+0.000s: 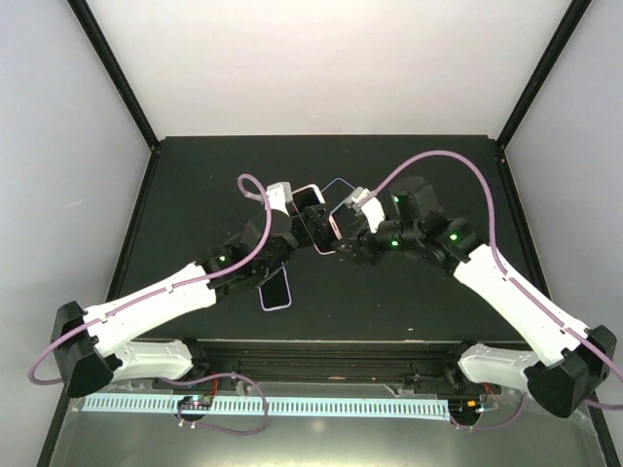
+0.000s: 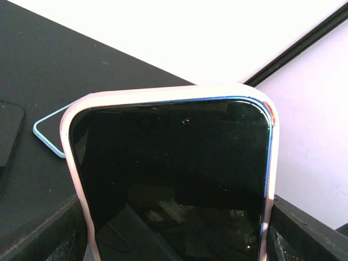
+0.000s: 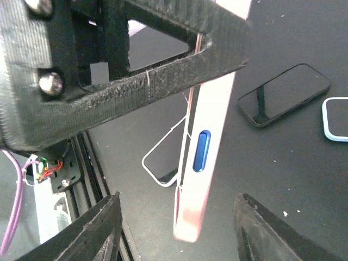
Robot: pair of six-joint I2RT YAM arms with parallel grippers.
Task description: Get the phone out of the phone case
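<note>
Black table [image 1: 195, 175], white walls [image 1: 321, 58]; left pincer [image 1: 300, 209] grips the phone case [image 2: 163, 95], right pincer [image 3: 182, 231] open astride it

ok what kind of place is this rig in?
Probably a lab test cell: black table boxed in by plain white walls, left arm and right arm mounted at its near edge, a spare phone lying on it.

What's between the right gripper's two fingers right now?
The pink phone case, edge-on with its blue side button, touching neither finger of the right gripper; right wrist view.
</note>
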